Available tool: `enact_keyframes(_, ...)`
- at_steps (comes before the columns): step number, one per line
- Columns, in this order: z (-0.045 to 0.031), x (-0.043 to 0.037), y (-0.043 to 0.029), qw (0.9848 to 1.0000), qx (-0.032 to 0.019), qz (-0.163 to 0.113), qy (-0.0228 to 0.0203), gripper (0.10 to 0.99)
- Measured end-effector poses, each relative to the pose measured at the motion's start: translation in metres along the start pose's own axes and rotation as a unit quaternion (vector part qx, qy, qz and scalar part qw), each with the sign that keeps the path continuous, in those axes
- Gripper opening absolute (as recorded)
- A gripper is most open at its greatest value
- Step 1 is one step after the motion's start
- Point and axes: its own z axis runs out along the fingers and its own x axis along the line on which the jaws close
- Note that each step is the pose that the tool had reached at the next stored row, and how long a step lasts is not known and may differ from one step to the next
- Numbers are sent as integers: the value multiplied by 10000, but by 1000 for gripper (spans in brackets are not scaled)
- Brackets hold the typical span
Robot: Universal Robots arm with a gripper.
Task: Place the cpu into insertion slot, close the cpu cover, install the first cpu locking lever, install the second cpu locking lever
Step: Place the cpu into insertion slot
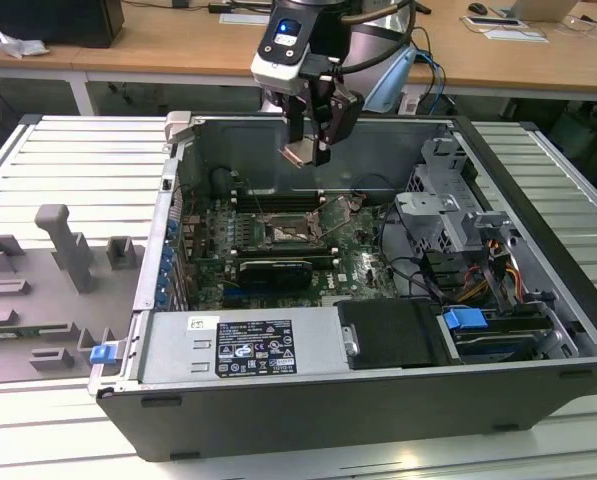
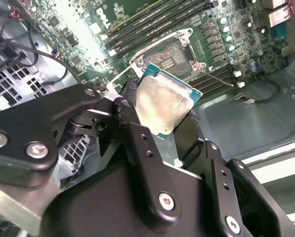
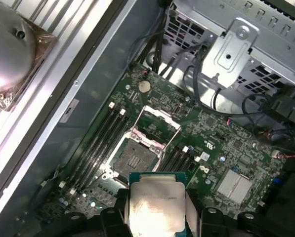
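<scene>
Cpu aloft in the pincer, above the open computer case.

Noted the pincer (image 1: 309,152) clenched on the cpu (image 1: 299,152), gripping it by 2 opposite edges. Logged it hanging in the exterior view near the far wall of the computer case (image 1: 378,425), about level with the case's upper rim and well apart from the green board (image 1: 363,262) below. Confirmed the cpu's pale metal top between the black fingers (image 2: 129,114) in the second wrist view, and again in the first wrist view. Found the insertion slot (image 3: 134,158) uncovered near the middle of the board, pin field exposed, just beside the long memory slots (image 3: 95,143). Saw the cpu cover (image 3: 158,123) tilted up from 1 edge of the slot. Recorded the case resting on a ribbed tabletop (image 1: 68,150).
</scene>
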Motion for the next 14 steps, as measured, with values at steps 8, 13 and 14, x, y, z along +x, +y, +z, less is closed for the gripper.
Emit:
enact_keyframes(8,7,0,0,9984,30,569,-73,541)
enact_keyframes(13,10,0,0,9963,43,850,-105,541)
enact_keyframes(14,11,0,-1,9955,47,941,-116,541)
